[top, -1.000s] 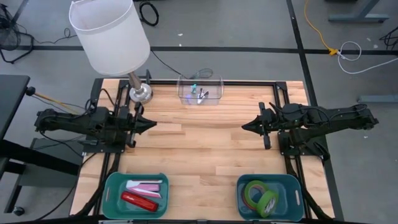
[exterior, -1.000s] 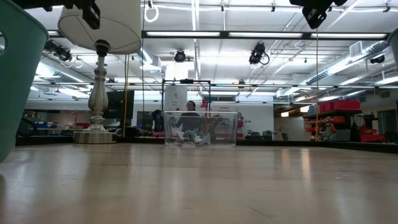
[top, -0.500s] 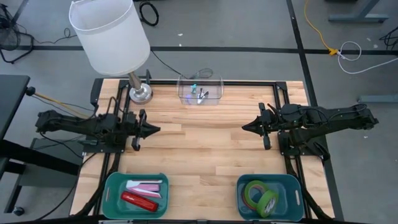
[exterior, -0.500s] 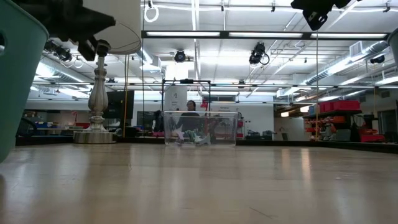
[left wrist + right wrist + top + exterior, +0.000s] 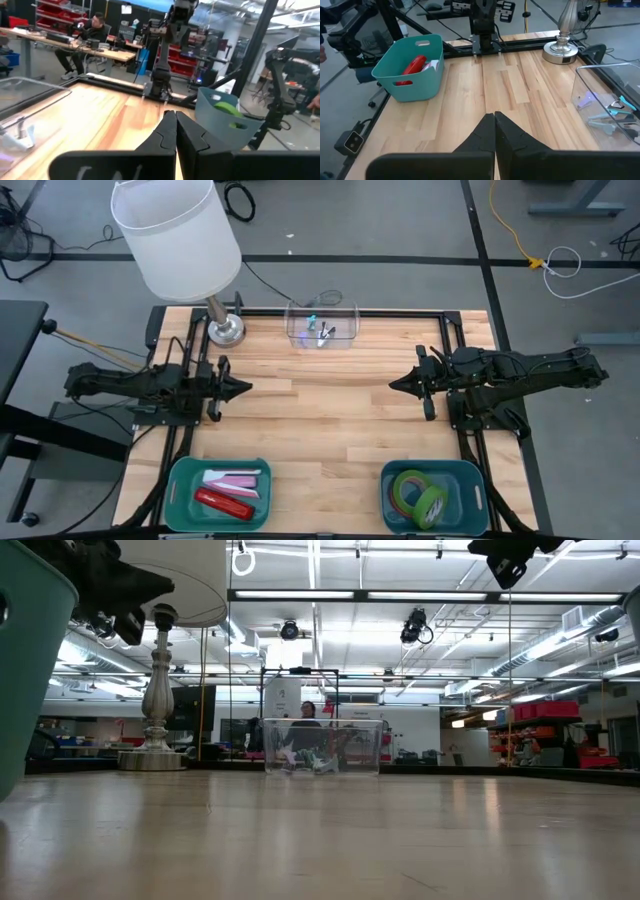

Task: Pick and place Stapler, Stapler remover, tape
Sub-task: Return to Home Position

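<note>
Two teal plastic bins sit at the near edge of the pale wood-plank desk point(image 5: 320, 430). The left teal bin point(image 5: 176, 492) holds one red stapler point(image 5: 224, 502), with a pink-and-white flat item point(image 5: 232, 478) just beside it. The right teal bin point(image 5: 470, 475) holds the green rings of tape point(image 5: 438, 500). Two can be counted, one lying flat and one leaning against it.

Halfway up the desk the two dark arms face each other, well apart. The left end effector point(image 5: 247, 386) hangs over the left side with its fingers pressed together and nothing between them. The right end effector point(image 5: 392, 385) hangs over the right side, fingers likewise together and empty.

One clear plastic bin point(image 5: 345, 315) stands at the far edge with small light blue and purple staple removers point(image 5: 322, 333) inside; their number cannot be told. Beside it to the left stands one lamp with a silver base point(image 5: 225, 330) and a white drum shade point(image 5: 175, 235). A black metal frame point(image 5: 400, 311) borders the desk.

Beyond is a grey floor point(image 5: 400, 220) with loose cables. The low view shows a workshop with ceiling strip lights and red shelving point(image 5: 545, 710). One person point(image 5: 305, 720) sits behind the clear bin, and the left wrist view shows another seated person point(image 5: 92, 30) at a bench.
</note>
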Robot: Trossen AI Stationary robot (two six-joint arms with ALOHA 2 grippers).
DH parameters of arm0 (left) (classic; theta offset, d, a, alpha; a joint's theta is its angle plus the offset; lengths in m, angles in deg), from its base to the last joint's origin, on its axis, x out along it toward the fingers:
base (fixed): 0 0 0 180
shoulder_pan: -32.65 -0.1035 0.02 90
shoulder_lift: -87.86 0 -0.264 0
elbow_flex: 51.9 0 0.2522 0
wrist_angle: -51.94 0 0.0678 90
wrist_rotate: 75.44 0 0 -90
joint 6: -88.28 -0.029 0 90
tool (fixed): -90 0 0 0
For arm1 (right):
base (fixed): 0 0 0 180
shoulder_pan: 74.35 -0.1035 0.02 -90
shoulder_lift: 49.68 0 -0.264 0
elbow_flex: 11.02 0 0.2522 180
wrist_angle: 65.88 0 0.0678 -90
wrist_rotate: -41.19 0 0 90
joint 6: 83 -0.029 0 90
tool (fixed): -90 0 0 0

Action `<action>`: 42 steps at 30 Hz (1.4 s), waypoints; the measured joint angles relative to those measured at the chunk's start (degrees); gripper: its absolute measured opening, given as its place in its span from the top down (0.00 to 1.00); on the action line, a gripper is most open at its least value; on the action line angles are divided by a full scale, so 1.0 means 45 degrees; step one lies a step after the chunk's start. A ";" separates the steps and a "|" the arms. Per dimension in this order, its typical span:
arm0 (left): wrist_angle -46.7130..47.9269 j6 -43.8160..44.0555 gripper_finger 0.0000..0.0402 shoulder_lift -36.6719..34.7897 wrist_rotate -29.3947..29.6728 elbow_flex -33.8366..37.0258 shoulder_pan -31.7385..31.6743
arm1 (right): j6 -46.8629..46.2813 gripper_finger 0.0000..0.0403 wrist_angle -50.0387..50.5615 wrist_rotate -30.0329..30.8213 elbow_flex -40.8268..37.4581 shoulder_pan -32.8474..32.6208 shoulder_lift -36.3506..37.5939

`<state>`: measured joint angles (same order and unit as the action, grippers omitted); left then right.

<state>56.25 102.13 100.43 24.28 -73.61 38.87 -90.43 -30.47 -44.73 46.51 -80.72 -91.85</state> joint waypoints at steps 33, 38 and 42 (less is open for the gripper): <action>0.1205 0.0420 0.97 -0.1049 0.1315 0.0000 0.0000 | 0.0092 1.00 -0.0041 0.0005 -0.0005 0.0004 -0.0126; 0.1200 0.0344 0.95 -0.1047 0.1180 0.0000 0.0000 | 0.0100 1.00 -0.0063 0.0004 -0.0005 0.0001 -0.0126; 0.1200 0.0339 0.95 -0.1047 0.1179 0.0000 0.0000 | 0.0266 1.00 -0.0063 0.0000 -0.0005 0.0004 -0.0126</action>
<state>61.65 103.66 95.72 29.59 -73.61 38.87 -89.23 -30.75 -44.73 46.49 -80.70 -92.42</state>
